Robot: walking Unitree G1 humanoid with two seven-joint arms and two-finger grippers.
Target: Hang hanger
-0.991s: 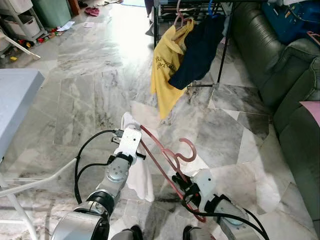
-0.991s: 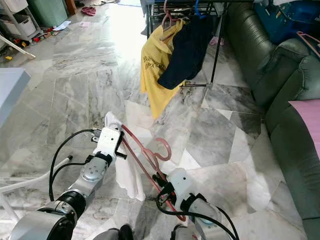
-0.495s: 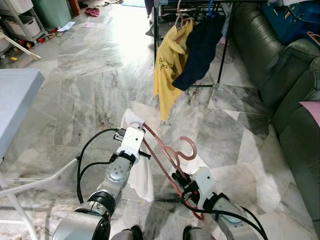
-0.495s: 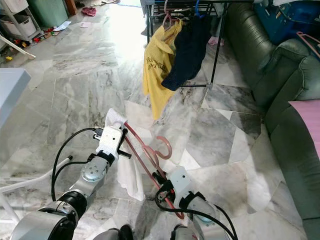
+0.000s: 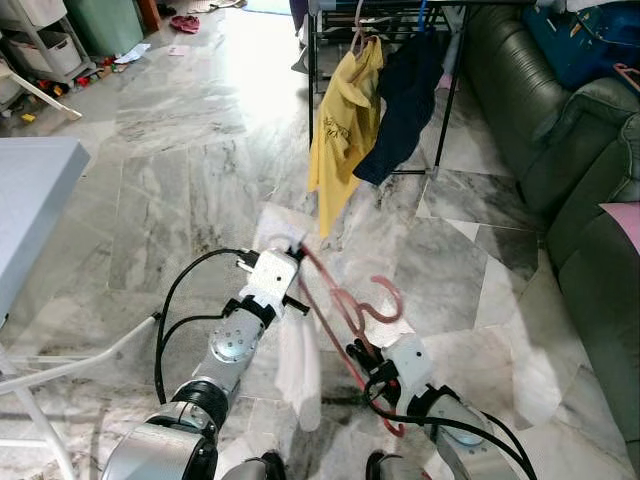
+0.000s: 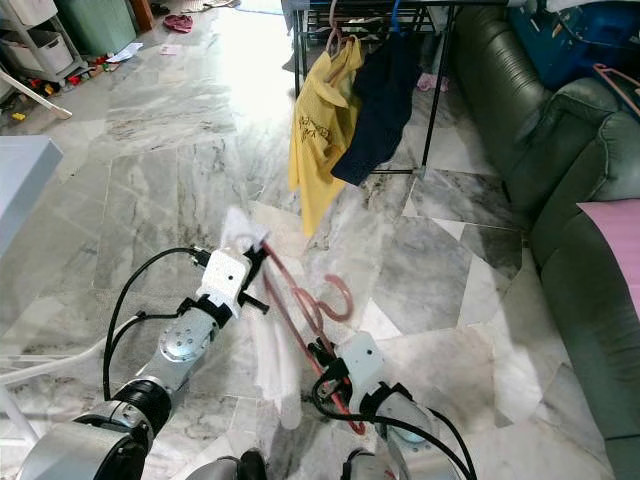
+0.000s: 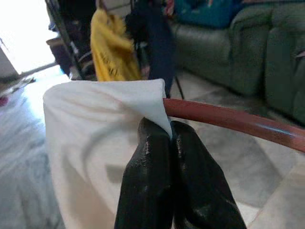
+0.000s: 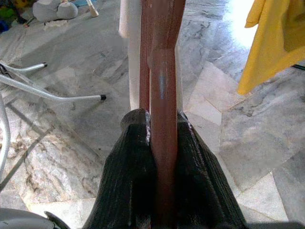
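Pink hanger (image 5: 345,310) carried low over the marble floor (image 5: 180,170), well short of the clothes rack (image 5: 330,20). Right claw (image 8: 162,129) clamped on its shoulder; left claw (image 7: 167,143) pinching the white garment (image 5: 298,360) at the hanger's end (fabric blurred). Risk: garment slipping off, or snagging the yellow shirt (image 5: 340,120). The rack's rail is cut off.
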